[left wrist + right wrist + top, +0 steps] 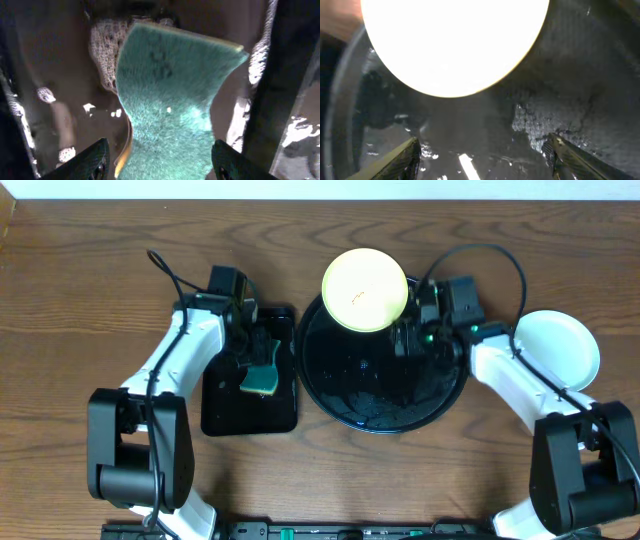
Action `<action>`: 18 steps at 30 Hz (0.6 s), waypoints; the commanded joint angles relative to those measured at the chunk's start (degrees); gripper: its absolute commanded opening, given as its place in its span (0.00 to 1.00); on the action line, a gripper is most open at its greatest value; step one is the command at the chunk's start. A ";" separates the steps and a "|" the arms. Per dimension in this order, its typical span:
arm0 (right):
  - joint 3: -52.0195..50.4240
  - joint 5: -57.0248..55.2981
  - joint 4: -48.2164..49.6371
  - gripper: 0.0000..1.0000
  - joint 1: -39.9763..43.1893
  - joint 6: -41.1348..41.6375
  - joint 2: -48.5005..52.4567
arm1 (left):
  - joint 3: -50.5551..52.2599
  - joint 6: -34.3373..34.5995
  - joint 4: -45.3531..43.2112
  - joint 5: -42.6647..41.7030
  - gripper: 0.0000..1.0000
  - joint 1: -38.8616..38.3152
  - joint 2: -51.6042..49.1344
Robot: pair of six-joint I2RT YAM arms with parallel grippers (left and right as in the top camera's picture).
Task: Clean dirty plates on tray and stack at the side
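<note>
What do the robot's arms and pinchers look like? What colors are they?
Each arm has smooth white shells in the middle and chunky black blocks at the joints and base. Thin black cables loop off near the wrists. A tiny green light glows on the right arm. The pincher fingertips are dark and wedge-shaped.

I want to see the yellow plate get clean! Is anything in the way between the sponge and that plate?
Nothing visible blocks it. The left gripper is open above the green sponge in the rectangular tray; the yellow plate sits on the round tray's far rim, with only open space between.
</note>
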State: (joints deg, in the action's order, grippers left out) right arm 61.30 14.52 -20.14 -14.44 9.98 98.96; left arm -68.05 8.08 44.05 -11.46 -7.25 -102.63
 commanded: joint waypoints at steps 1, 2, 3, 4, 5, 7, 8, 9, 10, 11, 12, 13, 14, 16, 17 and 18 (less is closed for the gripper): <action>6.23 -0.13 -4.33 0.78 -0.42 -0.70 -0.39 | 3.15 -0.31 -2.03 -0.13 0.66 -0.31 -0.70; 7.34 -0.13 -5.62 0.78 -0.42 -0.68 -0.39 | 3.78 -0.31 -2.89 -0.13 0.66 -0.44 -0.70; 8.26 -0.13 -6.82 0.78 -0.42 -0.68 -0.39 | 4.42 -0.33 -3.76 -0.13 0.66 -0.52 -0.72; 9.03 -0.13 -7.93 0.77 -0.42 -0.68 -0.39 | 5.03 -0.33 -4.59 -0.13 0.66 -0.59 -0.72; 9.66 -0.13 -9.01 0.77 -0.42 -0.70 -0.39 | 5.73 -0.33 -5.46 -0.11 0.65 -0.61 -0.72; 9.90 -0.13 -9.62 0.75 -0.46 -0.70 -0.39 | 6.84 -0.33 -6.78 -0.11 0.61 -0.61 -0.72; 9.90 -0.13 -9.75 0.75 -0.50 -0.68 -0.39 | 7.21 -0.33 -7.15 -0.11 0.57 -0.61 -0.72; 9.90 -0.15 -9.90 0.75 -0.55 -0.68 -0.39 | 7.45 -0.33 -7.34 -0.11 0.52 -0.61 -0.72; 9.90 -0.15 -9.99 0.74 -0.57 -0.68 -0.39 | 7.54 -0.33 -7.50 -0.11 0.41 -0.61 -0.72; 9.90 -0.13 -10.08 0.73 -0.57 -0.66 -0.39 | 7.56 -0.35 -7.52 -0.11 0.23 -0.61 -0.72; 9.90 -0.13 -10.12 0.73 -0.57 -0.66 -0.39 | 7.56 -0.35 -7.54 -0.09 0.08 -0.59 -0.72; 9.90 -0.13 -10.27 0.73 -0.57 -0.66 -0.39 | 7.56 -0.35 -7.56 -0.09 0.07 -0.59 -0.72; 9.90 -0.13 -10.58 0.73 -0.61 -0.63 -0.39 | 7.54 -0.35 -7.56 -0.07 0.07 -0.59 -0.72; 9.88 -0.15 -11.21 0.72 -0.63 -0.66 -0.39 | 7.39 -0.35 -7.41 0.28 0.07 -0.55 -0.70; 9.88 -0.15 -11.47 0.72 -0.61 -0.66 -0.39 | 7.13 -0.35 -7.06 0.55 0.07 -0.55 -0.66; 9.88 -0.15 -11.67 0.72 -0.63 -0.66 -0.39 | 6.64 -0.35 -6.54 0.68 0.07 -0.55 -0.66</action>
State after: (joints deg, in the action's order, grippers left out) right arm 70.46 14.52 -31.48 -14.61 9.82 98.96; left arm -61.32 7.84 36.16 -12.97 -8.03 -102.65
